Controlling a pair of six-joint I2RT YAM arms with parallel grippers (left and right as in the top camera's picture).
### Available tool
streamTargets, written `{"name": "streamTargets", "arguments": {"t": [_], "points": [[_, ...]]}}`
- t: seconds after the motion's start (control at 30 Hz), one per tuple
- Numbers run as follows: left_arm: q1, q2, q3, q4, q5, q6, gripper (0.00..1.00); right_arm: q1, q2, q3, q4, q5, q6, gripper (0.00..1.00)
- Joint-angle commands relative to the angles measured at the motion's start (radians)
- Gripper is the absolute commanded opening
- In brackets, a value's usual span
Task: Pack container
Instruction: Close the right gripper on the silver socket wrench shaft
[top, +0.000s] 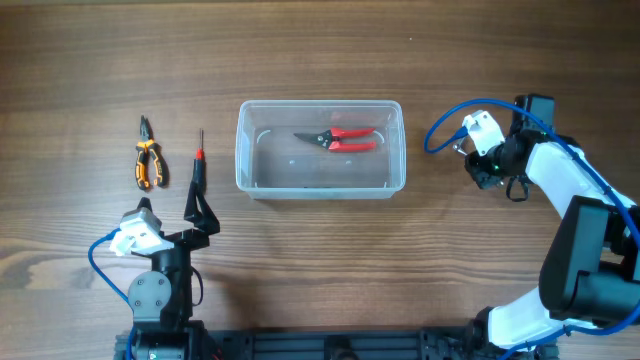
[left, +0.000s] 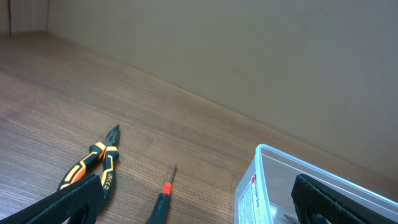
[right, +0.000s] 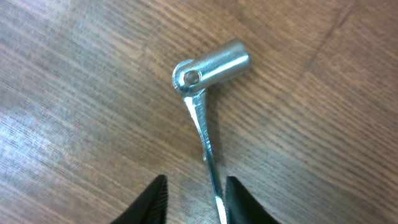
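On the wood-grain tabletop (top: 320, 50), left of centre, orange-and-black pliers (top: 147, 165) and a black screwdriver (top: 197, 170) with a red collar lie side by side but apart, both lengthwise with their tips toward the far edge. The left gripper (top: 200, 212) sits just near of the screwdriver's handle end. Its jaws are spread wide, and the left wrist view shows both tools between them further out. To the right, the right gripper (top: 485, 170) hangs low over the tabletop, well clear of the tub. In the right wrist view its jaws straddle the thin shank of a bright metal wrench (right: 208, 74) with a pivoting cylindrical head. They stand released, with a visible gap on one side of the shank, and the wrench lies flat on the wood. The surface is brown with darker streaks, and the left wrist view shows a plain beige wall beyond its far edge. The container (top: 320, 104) stands at the centre of the tabletop between the two arms, open side up. Its long axis runs left to right, so its short end walls face the arms. The end nearer the left arm carries a white label (left: 249, 193). Red-handled cutters (top: 340, 139) lie on its floor toward the far right part, with the blades pointing left.
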Motion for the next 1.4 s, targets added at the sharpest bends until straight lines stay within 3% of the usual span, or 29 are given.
{"name": "streamTargets", "arguments": {"t": [0.0,0.23,0.37,0.6,1.0,1.37], "points": [[-0.005,-0.005,-0.001,-0.002,-0.008,-0.013,1.00,0.004,-0.019,0.020,-0.024,-0.024,0.002,0.36],[-0.005,-0.005,-0.001,-0.003,-0.008,-0.013,1.00,0.004,-0.005,0.020,-0.077,0.000,0.001,0.48],[-0.005,-0.005,-0.001,-0.002,-0.008,-0.013,1.00,0.004,0.018,0.021,-0.094,0.000,0.019,0.49],[-0.005,-0.005,-0.001,-0.002,-0.008,-0.013,1.00,0.004,0.047,0.020,-0.131,0.004,0.037,0.49],[-0.005,-0.005,-0.001,-0.002,-0.008,-0.013,1.00,0.004,0.085,0.025,-0.137,-0.072,0.293,0.49],[-0.005,-0.005,-0.001,-0.002,-0.008,-0.013,1.00,0.022,0.085,0.025,-0.202,-0.132,0.292,0.41]]}}
